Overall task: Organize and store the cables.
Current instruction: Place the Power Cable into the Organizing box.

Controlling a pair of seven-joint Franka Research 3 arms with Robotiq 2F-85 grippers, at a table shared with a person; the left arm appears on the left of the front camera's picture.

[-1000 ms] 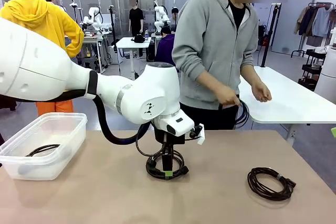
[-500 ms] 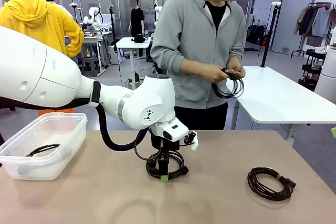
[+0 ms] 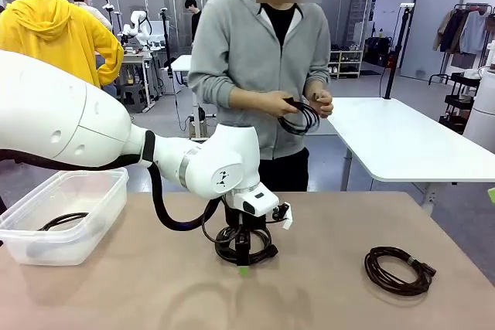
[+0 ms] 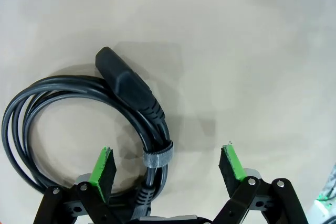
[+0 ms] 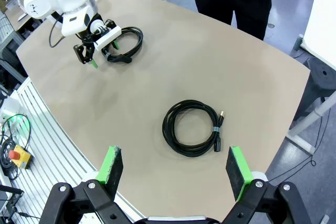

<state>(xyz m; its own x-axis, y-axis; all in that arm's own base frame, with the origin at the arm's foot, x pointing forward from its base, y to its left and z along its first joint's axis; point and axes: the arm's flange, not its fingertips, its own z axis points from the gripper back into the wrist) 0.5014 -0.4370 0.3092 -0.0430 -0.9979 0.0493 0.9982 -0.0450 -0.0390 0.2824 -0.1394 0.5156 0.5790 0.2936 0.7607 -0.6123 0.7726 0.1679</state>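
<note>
Left hand [image 3: 243,262] was spread wide and empty, pointing straight down over the black rubber cable coil [image 3: 267,251] at mid-tabletop. In the wrist view the green pads [image 4: 103,165] straddled its bound section. One pad sat inside the loop and the other over the bare beige tabletop [image 4: 252,51], with the grey strap [image 4: 158,155] between them. That looked like a deliberate pick point to me: the strap ties all the turns, so closing there should take the whole bundle rather than one loop. Couldn't tell whether the pads touched the surface.

Right hand [image 5: 175,169] was also wide and empty, parked high and looking down on the second black coiled cable [image 5: 191,128], which lay flat on my right side of the tabletop. Probably next in line.

The clear plastic bin [image 3: 77,175] sat at the left end with a third black coil [image 3: 62,222] already inside, so that's the store. The person at the far side held a fourth black coil [image 3: 300,117] up off the tabletop.

Room:
- Bare surface lay between the centre coil and the bin, with nothing to snag on.
- The bin wall stood proud, so I'd lift before traversing.
- My left arm came in from the bin's side, so that carry would be mostly a retract.
- The second coil had bare tabletop all round and was apart from the edges, which left space for both fingers.
</note>
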